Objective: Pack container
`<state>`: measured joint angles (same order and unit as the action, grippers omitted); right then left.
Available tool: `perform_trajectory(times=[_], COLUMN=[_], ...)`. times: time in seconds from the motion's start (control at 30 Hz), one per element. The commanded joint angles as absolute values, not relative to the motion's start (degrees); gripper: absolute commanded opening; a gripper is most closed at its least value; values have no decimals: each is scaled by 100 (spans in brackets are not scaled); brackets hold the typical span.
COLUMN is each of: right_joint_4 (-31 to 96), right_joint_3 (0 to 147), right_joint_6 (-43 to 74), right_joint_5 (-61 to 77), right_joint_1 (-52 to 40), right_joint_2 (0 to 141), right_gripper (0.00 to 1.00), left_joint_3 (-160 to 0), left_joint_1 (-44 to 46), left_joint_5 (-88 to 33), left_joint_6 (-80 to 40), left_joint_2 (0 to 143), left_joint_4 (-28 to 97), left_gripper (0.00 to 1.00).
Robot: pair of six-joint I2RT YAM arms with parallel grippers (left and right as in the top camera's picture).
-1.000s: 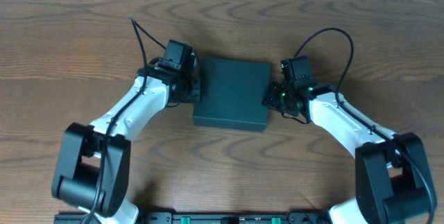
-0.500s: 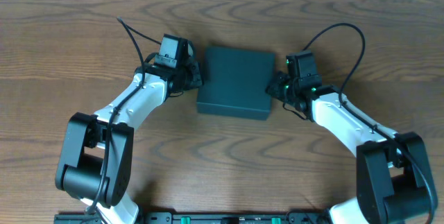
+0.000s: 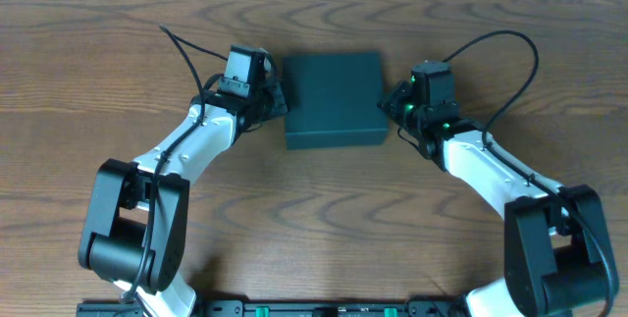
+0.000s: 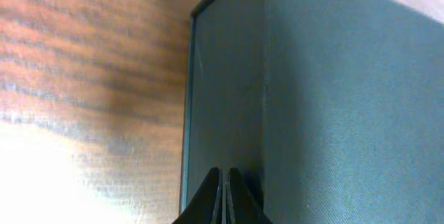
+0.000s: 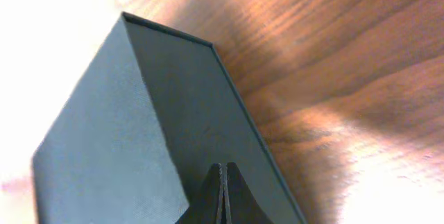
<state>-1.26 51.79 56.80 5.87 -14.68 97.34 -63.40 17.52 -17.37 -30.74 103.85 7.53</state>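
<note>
Container [image 3: 334, 98] has slid away from the arm bases toward the far side of the table [image 3: 314, 224] over the last second. It was a bit skewed then and now sits nearly square to the table edge. Both arms went with it, one on each short side, same flanking layout as before.

Left gripper [image 3: 278, 101] is at the container's left wall. In the left wrist view the fingers [image 4: 211, 189] are pressed together with nothing between them, and the left gripper [image 4: 223, 179] tip is right at the container [image 4: 333, 99] side wall, just below the lid seam. Contact looks likely, but I can't confirm it.

Right gripper [image 3: 390, 109] is at the right wall. In the right wrist view the right gripper [image 5: 220, 175] is also pressed together, with nothing pinched. Its tip is against the side panel of the container [image 5: 132, 134], near the lower edge where it meets the table [image 5: 333, 57].

Container rests flat on the wood at centre-far, between the two wrists. The lid is down and the top face is flat and unmarked.
</note>
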Motion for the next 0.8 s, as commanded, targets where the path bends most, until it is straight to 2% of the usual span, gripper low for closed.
perform_trajectory(times=[0.0, 0.77], right_joint_4=[-250, -1345], right_joint_3=[5245, 5280], right_joint_6=[6224, 7179], right_joint_5=[1444, 1708], right_joint_1=[-1691, -1658], right_joint_2=[9841, 10044], right_gripper=[1, 2], left_joint_3=[-6403, -6418], left_joint_1=[1942, 1911], left_joint_5=[-2023, -1782], left_joint_6=[-3238, -3496], left_joint_2=[10416, 10416], left_joint_4=[497, -351], left_gripper=[6, 6])
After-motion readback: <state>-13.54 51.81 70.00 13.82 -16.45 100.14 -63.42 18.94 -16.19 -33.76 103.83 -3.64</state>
